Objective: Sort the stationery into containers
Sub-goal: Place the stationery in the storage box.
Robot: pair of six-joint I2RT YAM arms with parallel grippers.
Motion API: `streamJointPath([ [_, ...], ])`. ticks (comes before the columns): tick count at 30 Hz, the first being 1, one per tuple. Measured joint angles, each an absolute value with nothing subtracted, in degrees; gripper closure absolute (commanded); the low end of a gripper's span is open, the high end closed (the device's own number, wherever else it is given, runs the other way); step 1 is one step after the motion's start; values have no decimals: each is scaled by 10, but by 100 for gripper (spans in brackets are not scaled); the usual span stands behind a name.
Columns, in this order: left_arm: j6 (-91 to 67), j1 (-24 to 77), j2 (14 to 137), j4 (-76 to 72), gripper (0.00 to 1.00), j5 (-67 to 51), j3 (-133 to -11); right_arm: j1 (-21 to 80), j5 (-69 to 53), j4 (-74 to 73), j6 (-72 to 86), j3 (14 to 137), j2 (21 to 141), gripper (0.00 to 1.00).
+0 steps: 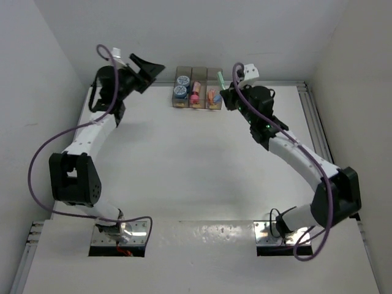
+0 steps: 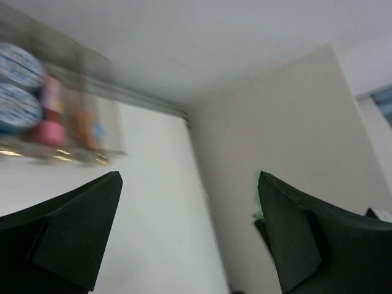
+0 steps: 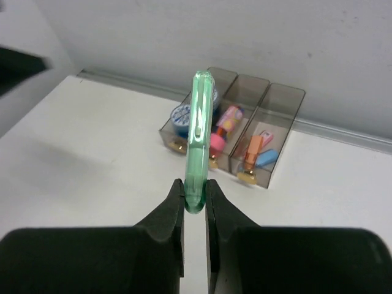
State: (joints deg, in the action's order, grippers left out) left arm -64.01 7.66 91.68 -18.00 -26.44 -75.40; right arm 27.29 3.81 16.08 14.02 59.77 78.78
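Containers [image 3: 288,138]: three joined translucent grey-brown bins, narrow and thin-walled, at the far edge of the table [image 1: 196,159]. Left gripper [image 2: 188,177]: jaws spread, empty. Right gripper [image 3: 195,197]: jaws pinching the green capsule [image 3: 201,122] by its lower end, upright, near the right-hand bin. Recommend laying it lengthwise into a capsule bin, away from the patterned cylinders [image 3: 182,114], and releasing low, since glossy, rounded plastic may bounce.

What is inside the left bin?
Two blue-and-white cylinders. Anything under them is covered; in the right wrist view the green piece partly hides the far one.
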Motion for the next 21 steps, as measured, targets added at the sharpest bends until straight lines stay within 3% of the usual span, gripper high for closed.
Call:
streamJointPath([
  [5, -498, -19, 861, -94, 0, -218, -747, 221, 37, 128, 180, 766, 957, 100],
  [13, -258, -15, 761, 43, 0, -159, -719, 192, 34, 74, 219, 1100, 1280, 100],
  [21, -173, -20, 761, 136, 0, -136, -708, 186, 47, 63, 215, 1189, 1432, 100],
])
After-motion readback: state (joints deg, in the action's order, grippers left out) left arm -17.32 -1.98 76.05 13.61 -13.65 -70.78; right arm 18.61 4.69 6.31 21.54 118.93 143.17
